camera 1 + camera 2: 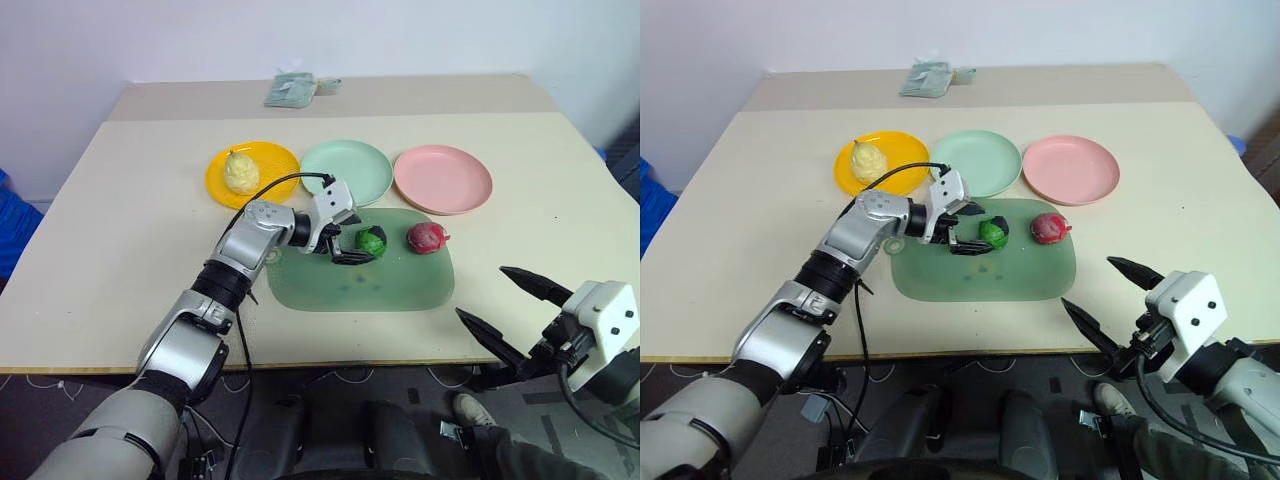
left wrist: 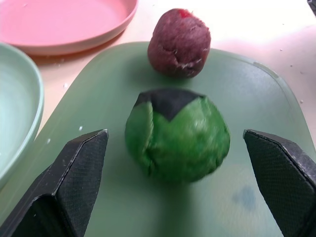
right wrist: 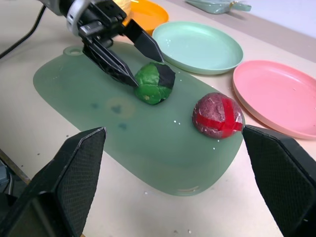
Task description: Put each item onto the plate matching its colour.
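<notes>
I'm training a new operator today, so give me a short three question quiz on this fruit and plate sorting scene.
1. True or false: the yellow pear already lies on the yellow-orange plate.
2. Which fruit sits between the open left gripper's fingers? A) green ball B) dark red lump C) pear
3. Fill in: the red lump rests on the translucent green ____, beside the pink plate.

Key: 1 true; 2 A; 3 mat.
</notes>
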Controlling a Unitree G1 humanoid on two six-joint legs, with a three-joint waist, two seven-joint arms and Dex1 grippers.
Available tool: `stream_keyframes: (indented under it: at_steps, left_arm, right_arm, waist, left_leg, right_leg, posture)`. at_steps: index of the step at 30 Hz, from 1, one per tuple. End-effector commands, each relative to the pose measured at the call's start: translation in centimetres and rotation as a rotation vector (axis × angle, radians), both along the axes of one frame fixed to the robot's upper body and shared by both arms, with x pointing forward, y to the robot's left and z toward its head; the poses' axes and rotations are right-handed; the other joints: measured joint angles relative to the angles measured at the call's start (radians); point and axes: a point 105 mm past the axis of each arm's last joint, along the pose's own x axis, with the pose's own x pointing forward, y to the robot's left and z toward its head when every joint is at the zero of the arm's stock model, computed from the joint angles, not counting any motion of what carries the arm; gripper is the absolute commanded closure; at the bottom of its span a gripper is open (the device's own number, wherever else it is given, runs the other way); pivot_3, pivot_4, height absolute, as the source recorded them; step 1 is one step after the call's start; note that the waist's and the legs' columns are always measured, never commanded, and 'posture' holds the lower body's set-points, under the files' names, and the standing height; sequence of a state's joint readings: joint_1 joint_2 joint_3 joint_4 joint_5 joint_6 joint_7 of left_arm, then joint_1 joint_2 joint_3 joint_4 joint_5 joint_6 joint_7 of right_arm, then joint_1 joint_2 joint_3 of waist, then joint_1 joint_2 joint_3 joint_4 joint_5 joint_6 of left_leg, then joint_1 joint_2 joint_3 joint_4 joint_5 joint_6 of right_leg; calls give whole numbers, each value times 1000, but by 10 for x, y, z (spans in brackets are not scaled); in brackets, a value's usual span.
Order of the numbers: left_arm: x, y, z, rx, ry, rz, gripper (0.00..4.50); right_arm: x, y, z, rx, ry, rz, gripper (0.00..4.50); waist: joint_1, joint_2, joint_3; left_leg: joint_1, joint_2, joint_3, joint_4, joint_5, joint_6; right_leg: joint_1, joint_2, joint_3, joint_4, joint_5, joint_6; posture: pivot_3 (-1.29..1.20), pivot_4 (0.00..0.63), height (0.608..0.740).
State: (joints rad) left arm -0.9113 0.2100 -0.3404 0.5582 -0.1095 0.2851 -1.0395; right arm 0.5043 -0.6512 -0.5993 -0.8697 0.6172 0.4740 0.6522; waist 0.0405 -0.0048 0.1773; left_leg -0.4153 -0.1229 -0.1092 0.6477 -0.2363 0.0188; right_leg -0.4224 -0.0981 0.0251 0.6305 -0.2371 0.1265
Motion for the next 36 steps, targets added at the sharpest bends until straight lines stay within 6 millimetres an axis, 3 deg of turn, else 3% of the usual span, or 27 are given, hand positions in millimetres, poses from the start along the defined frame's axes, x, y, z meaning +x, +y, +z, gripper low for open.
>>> stream_keyframes:
  at_steps: [1,15,18,22,23,30,36]
  left_arm:
    - [3,-6,5,-6,-41,-7,31]
    - [9,-15,-6,-15,-37,43,31]
    - [10,-15,-5,-21,-36,52,831]
    - [14,-16,2,-61,-76,87,2552]
    - [16,-17,5,-80,-93,103,2552]
    - [69,-6,55,-325,-126,524,2552]
    - [98,13,64,-396,-67,826,2552]
  right_arm:
    - [-1,9,11,-4,-45,24,0]
    - [10,25,22,59,-101,81,0]
    - [11,25,21,60,-99,83,0]
    - [13,26,20,63,-103,84,0]
    - [13,26,21,63,-105,85,0]
    - [29,36,29,100,-187,94,0]
    - [43,52,36,144,-245,111,0]
  waist:
    - [0,0,0]
    - [0,0,0]
    - [0,0,0]
    - [0,0,0]
    - [0,0,0]
    - [0,-2,1]
    - [-1,-2,1]
  left_leg:
    - [0,0,0,0,0,0]
    - [0,0,0,0,0,0]
    - [0,0,0,0,0,0]
    - [0,0,0,0,0,0]
    - [0,0,0,0,0,0]
    - [0,0,0,1,0,0]
    - [0,0,0,1,0,0]
  right_leg:
    - [0,0,0,0,0,0]
    - [0,0,0,0,0,0]
    - [0,0,0,0,0,0]
    - [0,1,0,0,0,0]
    - [0,1,0,0,0,0]
    - [0,1,0,1,0,1]
    - [0,1,-1,1,0,1]
  posture:
    - [0,150,740]
    - [0,150,740]
    - [0,150,740]
    - [0,150,740]
    - [0,150,740]
    - [0,150,740]
    - [0,150,740]
